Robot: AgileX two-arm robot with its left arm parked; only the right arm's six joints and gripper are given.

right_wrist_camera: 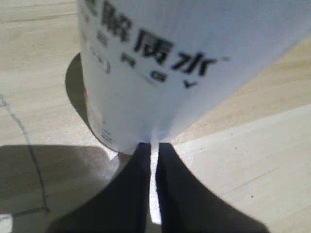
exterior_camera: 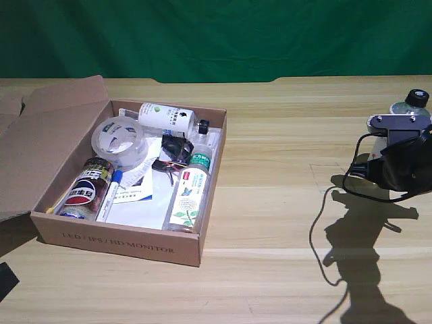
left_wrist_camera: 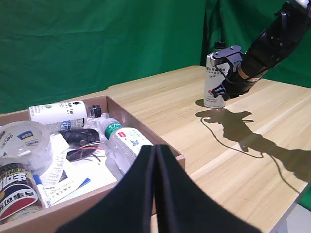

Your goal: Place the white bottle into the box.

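Claw (right_wrist_camera: 151, 150) hides white bottle's (right_wrist_camera: 160, 68) base, its cap in view.

Right arm is reaching in low from the exterior view's right edge, wrist angled down a bit. The pincer (right_wrist_camera: 151, 145) has its two dark fingers (right_wrist_camera: 133, 179) nearly pressed together, just a thin sliver of gap between them, tips right up against what's in front. A black cable hangs down from the wrist behind the pincer.
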